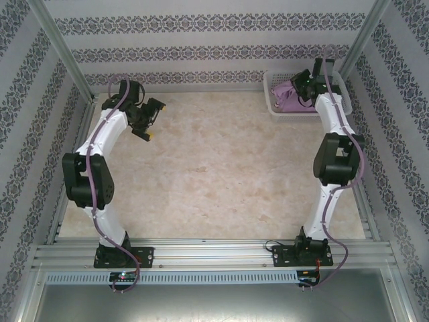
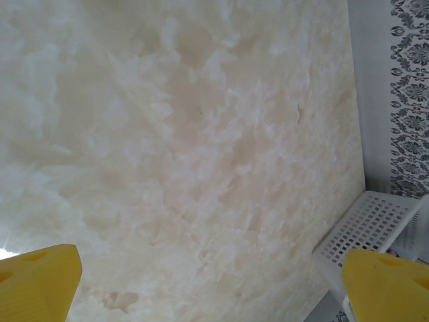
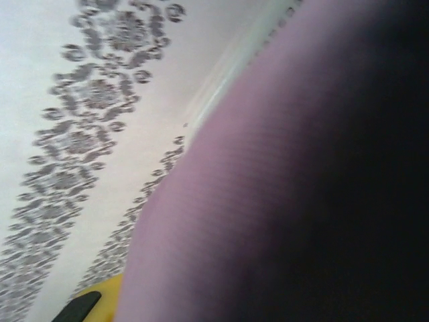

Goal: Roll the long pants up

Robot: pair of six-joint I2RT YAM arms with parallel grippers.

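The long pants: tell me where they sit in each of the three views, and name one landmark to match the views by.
Top external: the long pants lie bunched in the white mesh basket, far right corner.
Left wrist: that basket's corner sits at lower right; its inside is hidden.
Right wrist: the long pants appear close up, across centre and right.
Shared landmark: the patterned wall behind the basket.

- Long pants (image 1: 285,94): bunched in the white basket (image 1: 295,113), largely covered by the right hand (image 1: 300,90); at the wrist, a blurred lilac mass.
- Right hand: one finger partly visible, the other hidden by fabric, spacing unreadable.
- Left hand (image 2: 214,288): yellow fingertips (image 2: 37,282) cropped by the lower edge.
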